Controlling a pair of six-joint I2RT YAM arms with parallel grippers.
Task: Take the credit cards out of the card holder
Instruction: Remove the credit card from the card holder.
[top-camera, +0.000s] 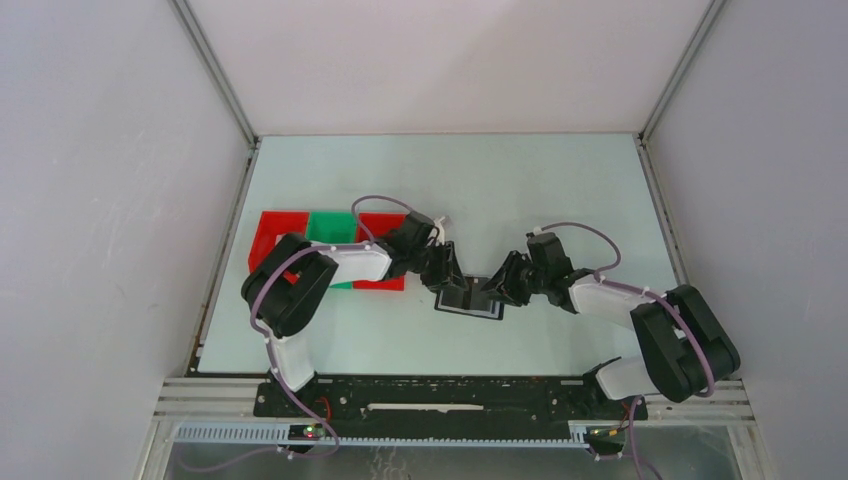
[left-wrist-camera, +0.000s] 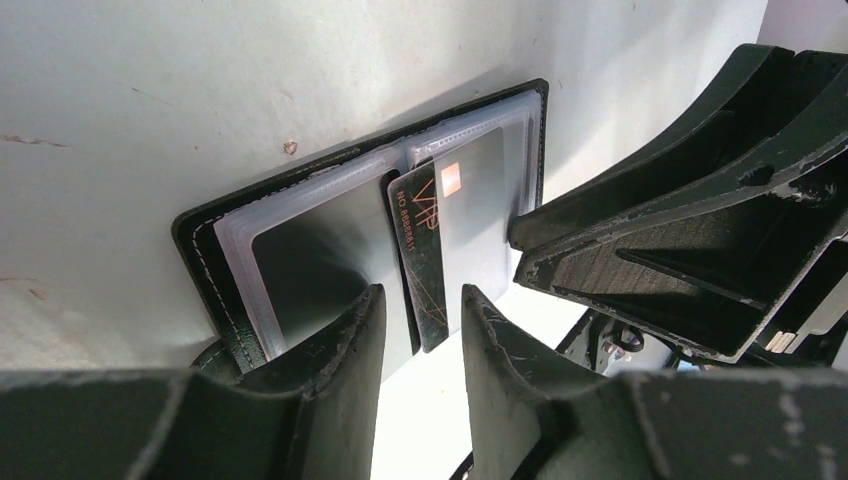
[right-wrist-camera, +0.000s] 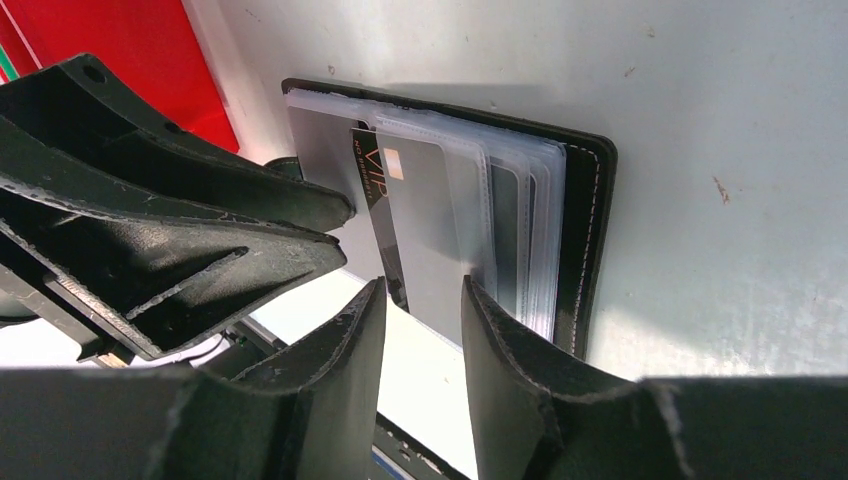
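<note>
The card holder (top-camera: 468, 300) lies open on the table between both grippers, a black cover (left-wrist-camera: 200, 245) with clear sleeves. A dark credit card marked VIP (left-wrist-camera: 420, 250) sticks up out of the middle fold. Its lower end shows in the gap of my left gripper (left-wrist-camera: 422, 292), which is open with the fingers clear of it. In the right wrist view part of the same VIP card (right-wrist-camera: 368, 170) looks pale grey through a clear sleeve. That grey part runs down behind the gap of my open right gripper (right-wrist-camera: 424, 285). The two grippers (top-camera: 452, 280) (top-camera: 497, 290) face each other closely over the holder (right-wrist-camera: 590, 200).
Red trays (top-camera: 275, 240) and a green tray (top-camera: 330, 228) stand left of the holder, under the left arm. A red tray (right-wrist-camera: 150, 30) shows at the top left of the right wrist view. White walls close in the table on three sides.
</note>
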